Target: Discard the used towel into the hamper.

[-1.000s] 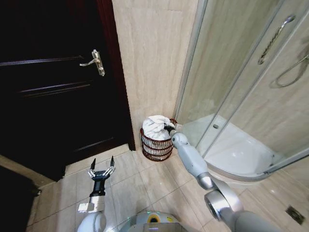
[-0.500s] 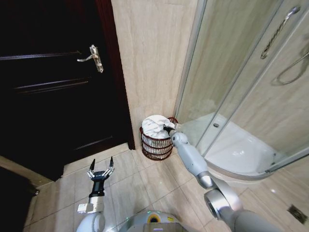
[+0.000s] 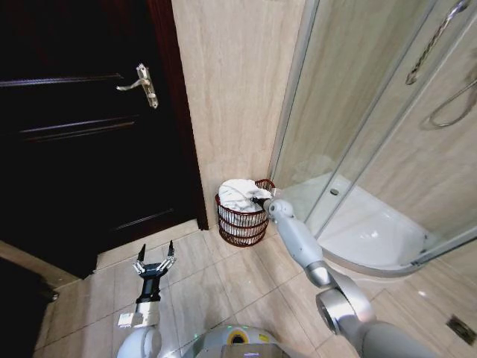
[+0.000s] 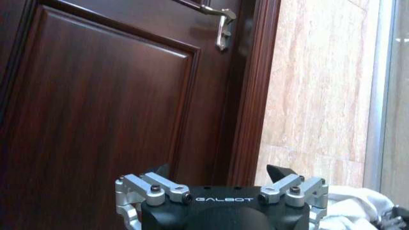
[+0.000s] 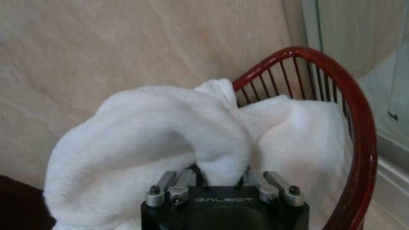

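Tiled floor [image 3: 223, 276]: right gripper [image 3: 258, 200] releases towel [image 3: 238, 192] over hamper [image 3: 242, 224].

This is a home bathroom. A curved glass shower enclosure [image 3: 387, 127] with a white shower tray [image 3: 373, 231] fills the right side, with a chrome handle [image 3: 436, 37] on its glass and a shower hose [image 3: 455, 104] behind it. Beige stone-look tiles cover the wall [image 3: 231, 89] and the floor [image 3: 216, 291]. A dark wooden door [image 3: 82, 142] with a metal lever handle [image 3: 141, 82] stands on the left. A wire hamper [image 3: 242, 220] holding a white towel [image 3: 238, 192] sits against the wall.
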